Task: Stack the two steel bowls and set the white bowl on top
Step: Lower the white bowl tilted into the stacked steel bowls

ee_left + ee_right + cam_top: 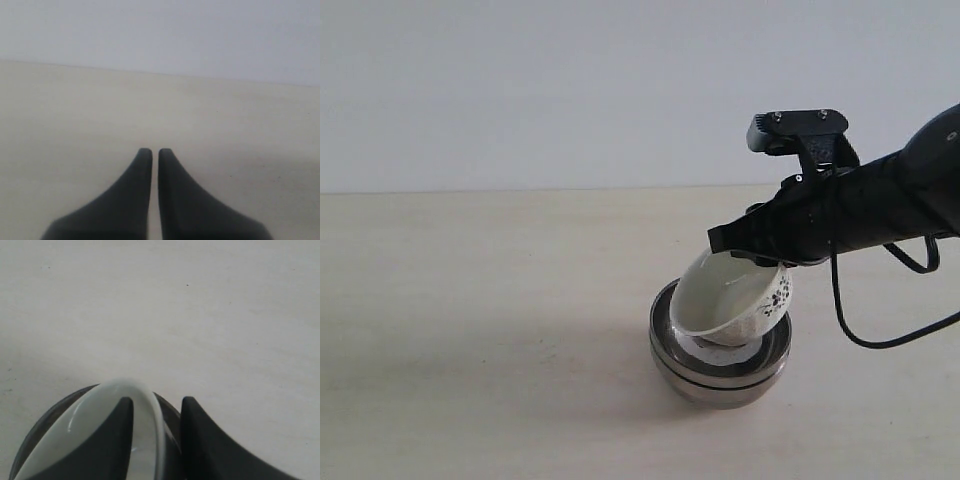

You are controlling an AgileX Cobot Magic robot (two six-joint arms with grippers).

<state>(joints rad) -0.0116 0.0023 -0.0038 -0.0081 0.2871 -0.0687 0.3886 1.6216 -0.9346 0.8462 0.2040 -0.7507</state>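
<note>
Nested shiny round steel bowls (720, 385), near right: stacked. Small cream-white floral ceramic bowl (730, 300) tilted inside them, rim clamped by right gripper (156, 404), not yet released. Left gripper (151, 152) pressed together, empty.

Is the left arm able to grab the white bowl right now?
Probably not. The left gripper is shut over the table, with no bowl in its view, and the exterior view shows no left arm. The right gripper pinches the white bowl by its rim, over the steel bowls.

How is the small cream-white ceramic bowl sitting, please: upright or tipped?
Tipped. The white bowl leans, mouth sideways, base down in the stacked steel bowls, rim pinched by the right gripper.
</note>
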